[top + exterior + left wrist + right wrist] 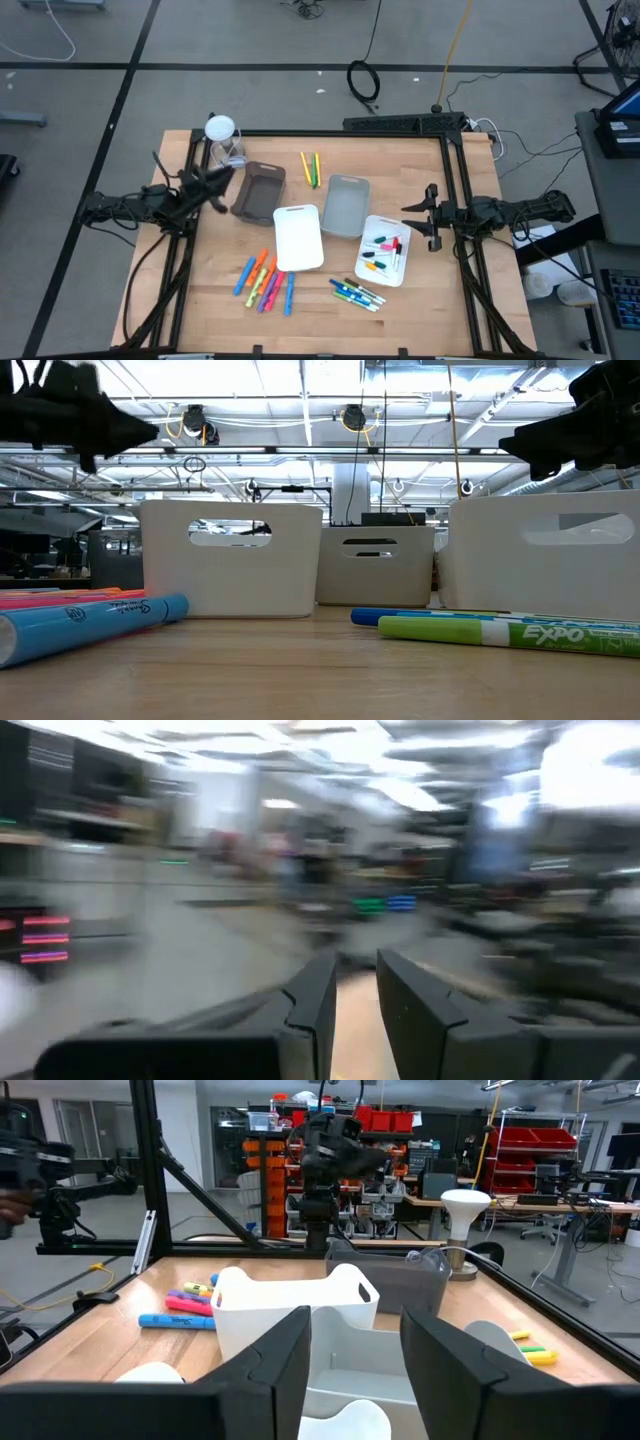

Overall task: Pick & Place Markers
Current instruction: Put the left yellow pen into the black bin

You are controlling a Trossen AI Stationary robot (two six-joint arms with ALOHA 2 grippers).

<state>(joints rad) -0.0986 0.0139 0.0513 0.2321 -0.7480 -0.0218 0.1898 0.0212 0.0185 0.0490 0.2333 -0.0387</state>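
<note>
While both arms hang above the table, this is how things look.

Markers: a mixed bunch of markers (265,282) lies flat at 7 o'clock on the table, a blue and green bunch (357,293) at 5 o'clock, two or three yellow-green ones (311,167) at 12 o'clock, and some already sit in the white tray (372,268) at 4 o'clock.

How they handle: I think they are light, stiff and smooth, so they may roll or slip. Best to pinch one across its middle.

Left gripper (355,995): up in the air at 10 o'clock, fingers close with a thin gap, holding nothing.

Right gripper (355,1355): up in the air at 3 o'clock, fingers spread apart, holding nothing.

Other things: a brown tray (245,204) at 11 o'clock, a grey tray (331,210) near the middle, another white tray (298,238) in the middle, and a small white-topped lamp (221,140) at the far left corner.

In the way: markers touch each other in the bunches, so a grab may bump the ones beside it.
</note>
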